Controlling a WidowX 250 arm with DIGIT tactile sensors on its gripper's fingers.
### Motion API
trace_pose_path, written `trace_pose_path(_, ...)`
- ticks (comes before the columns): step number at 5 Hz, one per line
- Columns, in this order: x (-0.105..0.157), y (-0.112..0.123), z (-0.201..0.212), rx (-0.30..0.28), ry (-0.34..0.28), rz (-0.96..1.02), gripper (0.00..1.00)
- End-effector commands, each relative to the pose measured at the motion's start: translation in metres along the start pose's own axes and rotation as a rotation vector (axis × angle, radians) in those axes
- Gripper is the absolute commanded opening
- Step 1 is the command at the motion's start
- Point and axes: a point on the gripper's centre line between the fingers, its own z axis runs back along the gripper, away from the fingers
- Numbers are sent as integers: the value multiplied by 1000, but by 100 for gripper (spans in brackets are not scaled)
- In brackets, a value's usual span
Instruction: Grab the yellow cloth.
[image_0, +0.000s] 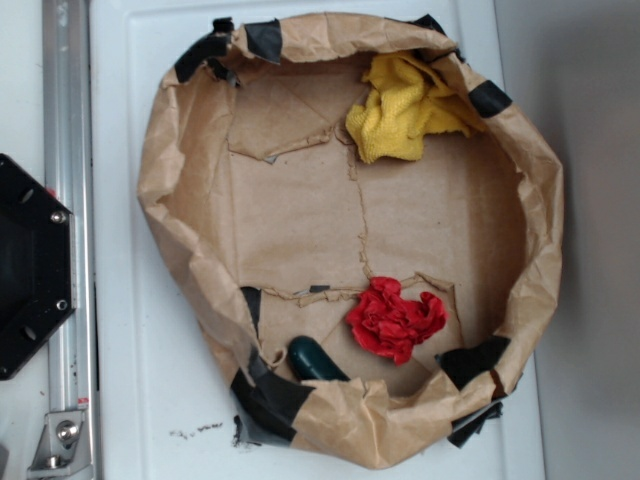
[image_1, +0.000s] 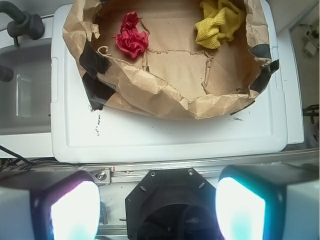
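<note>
in the exterior view the yellow cloth (image_0: 404, 106) lies bunched in the upper right of the brown paper basin (image_0: 160, 160), well apart from the red cloth (image_0: 394, 319) at lower centre, and only this view shows a dark green object (image_0: 314, 361) tucked under the basin's lower rim. only the wrist view shows the gripper (image_1: 159, 210), at the bottom of the frame with its two pale fingers (image_1: 75, 212) spread wide and nothing between them, the yellow cloth (image_1: 218, 24) far off at top right. the basin, patched with black tape (image_0: 272, 398), sits on a white surface (image_1: 165, 137), with a metal rail (image_0: 68, 180) along the left edge of the exterior view.
</note>
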Motion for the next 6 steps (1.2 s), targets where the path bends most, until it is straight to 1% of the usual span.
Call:
trace_pose_path(1,0,0,0,0,0,0,100)
trace_pose_path(2,46,-8,-41,147,-93,-66,100)
trace_pose_path(3,79,8,-75,124,-111,111,100)
trace_pose_path(4,96,20,-89,90,-199,265,100)
trace_pose_path(5,122,52,-111,-25,-174,467,100)
trace_pose_path(6,142,68,-126,-51,-159,607,100)
